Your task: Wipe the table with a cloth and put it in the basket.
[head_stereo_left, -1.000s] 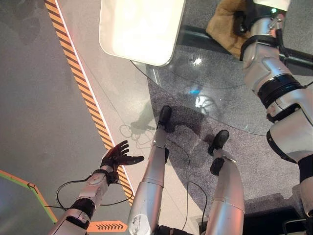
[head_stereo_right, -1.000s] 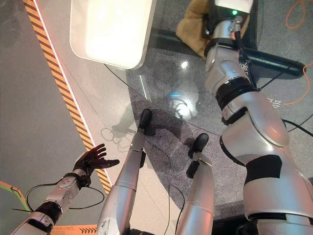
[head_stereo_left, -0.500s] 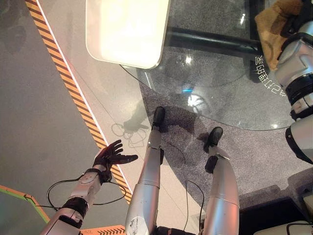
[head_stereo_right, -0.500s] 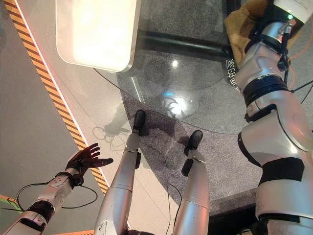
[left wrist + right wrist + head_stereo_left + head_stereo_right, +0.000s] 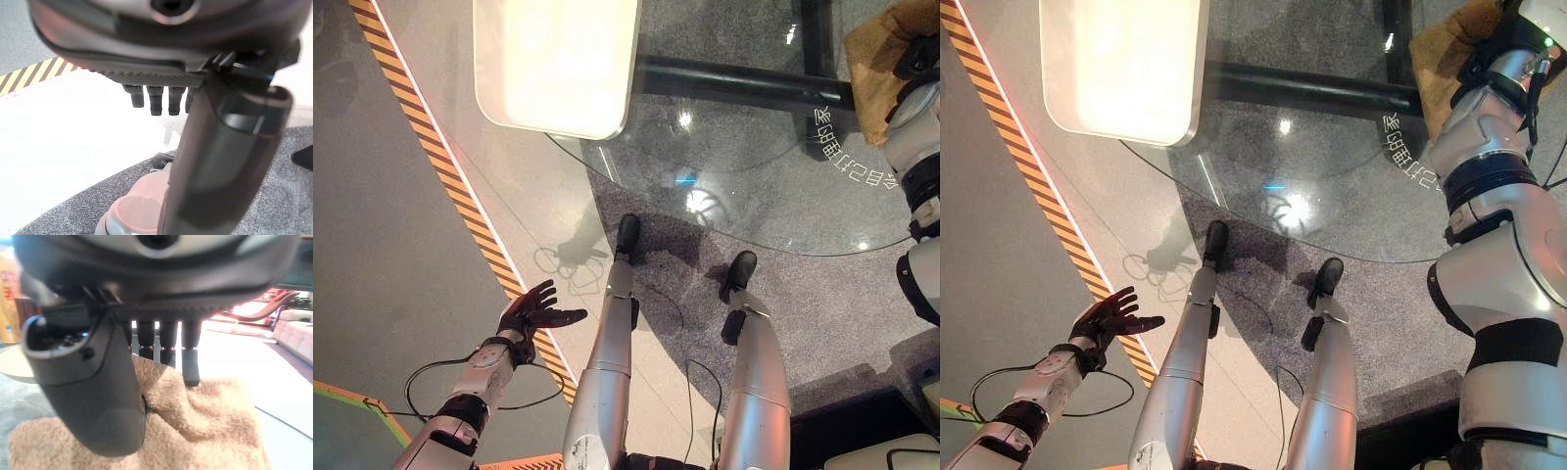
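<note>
Cloth, a tan fluffy terry towel [image 5: 205, 431], lies bunched under the right hand [image 5: 161, 345] on the round clear glass tabletop [image 5: 754, 166]. The right wrist view shows what the head views cannot: the dark fingers [image 5: 190, 360] reach down onto the pile with their tips on its raised folds, and the thick thumb [image 5: 90, 391] presses into the towel just beside them, so a ridge of fabric sits pinched between thumb and fingers. From the head camera, that hand [image 5: 913, 59] is little more than a dark shape at the end of the silver-grey arm, resting on the towel [image 5: 1449, 49] at the far right of the picture; the grip itself is hidden there.

The left hand [image 5: 536, 311] hangs low at the robot's left side, well apart from the tabletop and the towel, above the grey floor [image 5: 391, 255] and just beside a diagonal orange-and-black striped floor line [image 5: 460, 196]. In the head views its fingers are spread and nearly straight, the thumb standing out, with nothing in the palm. Its own wrist view adds a close look along the hand [image 5: 161, 98]: a row of short dark fingertips [image 5: 155, 104] pointing out over the pale floor, with the striped line [image 5: 34, 73] past them.

Beyond the left hand, overlapping the near-left edge of the glass, is a white rounded-corner rectangular panel [image 5: 558, 59]. A dark bar [image 5: 734, 83] shows through the glass, between that panel and the right hand.
</note>
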{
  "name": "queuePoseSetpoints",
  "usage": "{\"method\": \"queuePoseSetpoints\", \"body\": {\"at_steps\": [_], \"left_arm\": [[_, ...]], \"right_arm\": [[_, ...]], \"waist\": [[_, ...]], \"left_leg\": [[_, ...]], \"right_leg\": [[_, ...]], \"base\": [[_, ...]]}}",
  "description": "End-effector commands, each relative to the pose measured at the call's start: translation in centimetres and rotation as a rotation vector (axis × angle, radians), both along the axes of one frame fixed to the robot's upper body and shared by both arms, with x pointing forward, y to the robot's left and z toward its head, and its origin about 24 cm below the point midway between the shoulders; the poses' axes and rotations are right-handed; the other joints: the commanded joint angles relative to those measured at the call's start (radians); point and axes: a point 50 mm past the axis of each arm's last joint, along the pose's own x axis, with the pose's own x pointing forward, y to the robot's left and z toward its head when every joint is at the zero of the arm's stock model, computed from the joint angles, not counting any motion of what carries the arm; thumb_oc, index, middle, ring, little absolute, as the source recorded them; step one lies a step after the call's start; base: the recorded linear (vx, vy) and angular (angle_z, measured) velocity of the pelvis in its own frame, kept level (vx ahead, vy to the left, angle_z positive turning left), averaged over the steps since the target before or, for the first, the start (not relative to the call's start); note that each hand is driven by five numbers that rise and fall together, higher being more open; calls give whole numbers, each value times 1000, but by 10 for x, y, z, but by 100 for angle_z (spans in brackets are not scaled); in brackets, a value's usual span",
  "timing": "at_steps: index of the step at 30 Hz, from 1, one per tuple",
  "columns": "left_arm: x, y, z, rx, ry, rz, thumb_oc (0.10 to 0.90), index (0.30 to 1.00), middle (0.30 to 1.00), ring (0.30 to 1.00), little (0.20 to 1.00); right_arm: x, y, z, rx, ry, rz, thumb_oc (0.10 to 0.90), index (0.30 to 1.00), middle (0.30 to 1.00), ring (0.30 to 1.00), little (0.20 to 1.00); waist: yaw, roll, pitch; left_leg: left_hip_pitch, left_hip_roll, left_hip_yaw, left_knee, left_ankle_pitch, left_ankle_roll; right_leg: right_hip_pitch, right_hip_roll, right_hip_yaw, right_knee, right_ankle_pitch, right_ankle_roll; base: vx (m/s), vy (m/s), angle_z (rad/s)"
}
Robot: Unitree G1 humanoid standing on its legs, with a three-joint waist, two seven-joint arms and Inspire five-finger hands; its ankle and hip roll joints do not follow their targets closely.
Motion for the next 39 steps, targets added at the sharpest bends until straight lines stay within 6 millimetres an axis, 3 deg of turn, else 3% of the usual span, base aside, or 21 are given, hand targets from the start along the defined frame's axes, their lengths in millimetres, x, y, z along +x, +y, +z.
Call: {"method": "queuePoseSetpoints", "body": {"at_steps": [1, 11, 21, 30, 37, 38, 39], "left_arm": [[-10, 19, -6, 27, 48, 65, 800, 900, 900, 900, 900], [-12, 5, -13, 28, 38, 36, 800, 900, 900, 900, 900], [-14, 1, -16, 30, 28, 20, 800, 900, 900, 900, 900], [-15, 0, -17, 36, 24, 18, 800, 900, 900, 900, 900], [-15, 0, -17, 42, 23, 21, 800, 900, 900, 900, 900], [-11, 1, -13, 43, 8, 23, 800, 900, 900, 900, 900], [-12, 1, -14, 42, 8, 26, 800, 900, 900, 900, 900]], "right_arm": [[-19, 23, 62, -295, -200, 23, 100, 300, 300, 300, 200], [-5, 119, 62, -519, -179, 315, 100, 300, 300, 300, 200], [-8, 188, 45, -675, -111, 532, 100, 300, 300, 300, 200], [-14, 224, 27, -730, -61, 674, 100, 300, 300, 300, 200], [-21, 238, 16, -732, -35, 754, 100, 300, 300, 300, 200], [-23, 240, 19, -732, -45, 759, 100, 300, 300, 300, 200], [-24, 240, 17, -729, -43, 767, 100, 300, 300, 300, 200]], "waist": [[40, -16, -5], [63, -7, -5], [77, -2, -5], [83, -3, -5], [79, -10, -5], [80, -9, -5], [78, -10, -5]], "left_leg": [[59, -112, 87, 7, -97, 121], [62, -122, 84, 6, -97, 119], [62, -129, 84, -2, -91, 119], [57, -132, 81, 2, -91, 119], [54, -132, 80, 2, -90, 120], [22, -131, 79, -1, -55, 123], [20, -131, 80, 0, -55, 124]], "right_leg": [[66, 121, -53, -142, 39, -54], [70, 116, -63, -139, 25, -57], [72, 119, -71, -146, 19, -59], [69, 121, -72, -140, 14, -58], [66, 126, -69, -140, 16, -56], [42, 127, -83, -154, 51, -63], [40, 128, -82, -153, 51, -63]], "base": [[0, 0, 0], [0, 0, 0], [0, 0, 0], [0, 0, 0], [-9, 1, 0], [-62, 13, 1], [-61, 16, 1]]}}
